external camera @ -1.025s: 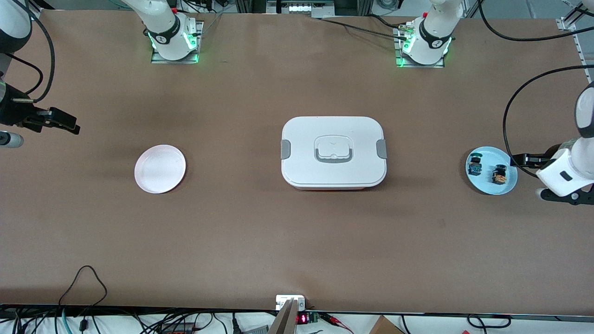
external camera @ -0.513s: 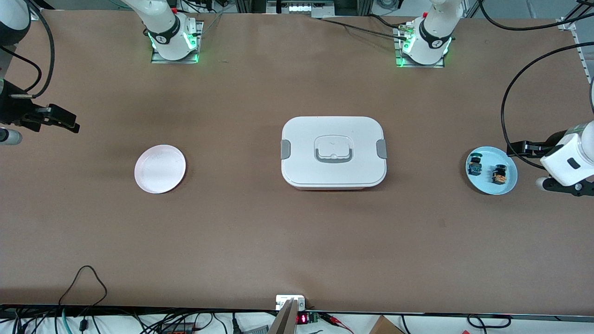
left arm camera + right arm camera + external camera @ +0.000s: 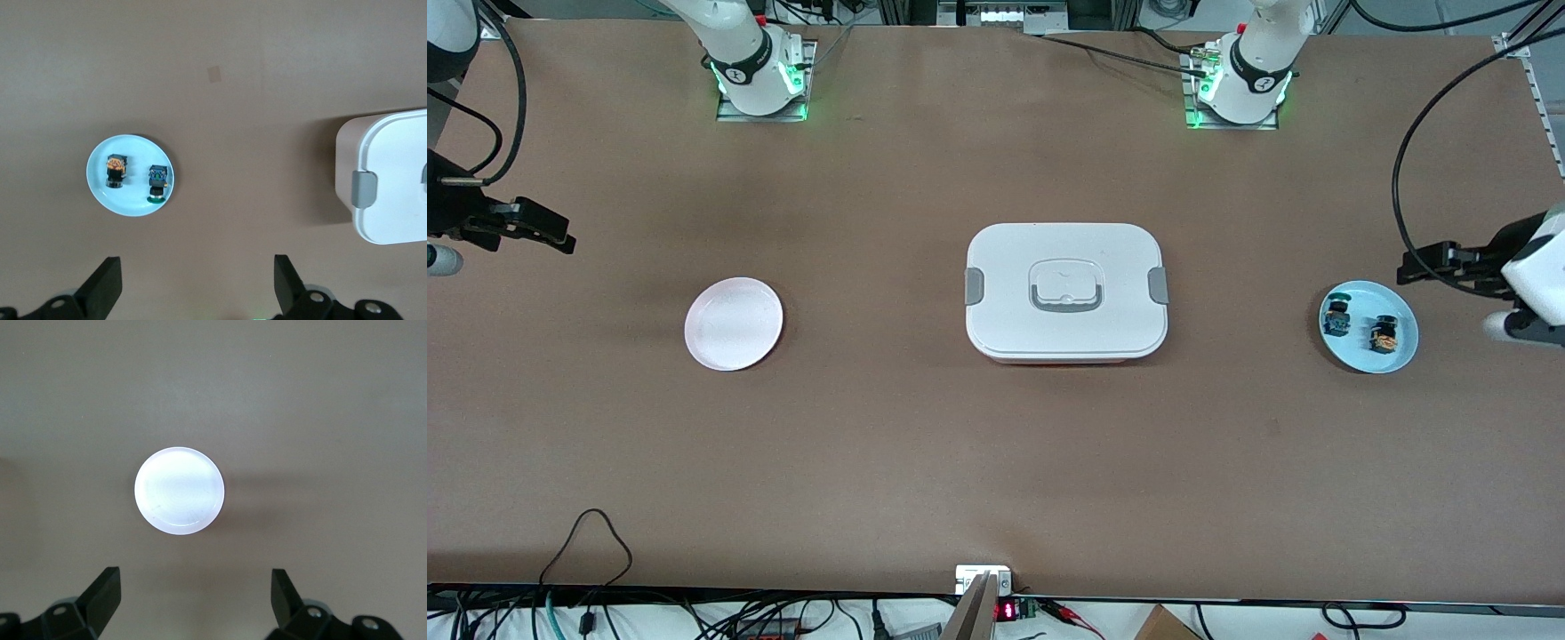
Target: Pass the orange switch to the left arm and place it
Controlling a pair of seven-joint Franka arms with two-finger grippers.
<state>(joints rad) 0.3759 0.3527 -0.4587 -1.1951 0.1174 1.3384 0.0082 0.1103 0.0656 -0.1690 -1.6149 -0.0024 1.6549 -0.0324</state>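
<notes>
The orange switch [image 3: 1384,334] [image 3: 115,171] lies on a light blue plate [image 3: 1360,352] [image 3: 133,201] at the left arm's end of the table, beside a blue and green switch [image 3: 1336,318] [image 3: 157,183]. My left gripper [image 3: 1424,263] [image 3: 197,285] hangs open and empty over the table next to that plate. The white lidded box [image 3: 1065,292] [image 3: 393,177] stands mid-table. My right gripper [image 3: 551,235] [image 3: 195,599] is open and empty over the right arm's end of the table, near a white plate [image 3: 734,323] [image 3: 179,491].
Black cables loop over the table by the left gripper [image 3: 1405,204] and at the edge nearest the front camera [image 3: 587,542]. The arm bases [image 3: 760,76] [image 3: 1240,84] stand along the edge farthest from that camera. Bare brown tabletop lies between box and plates.
The left arm's hand has drawn back from the blue plate toward the table's end and the bases' edge. The right gripper has shifted only slightly. Both stay open.
</notes>
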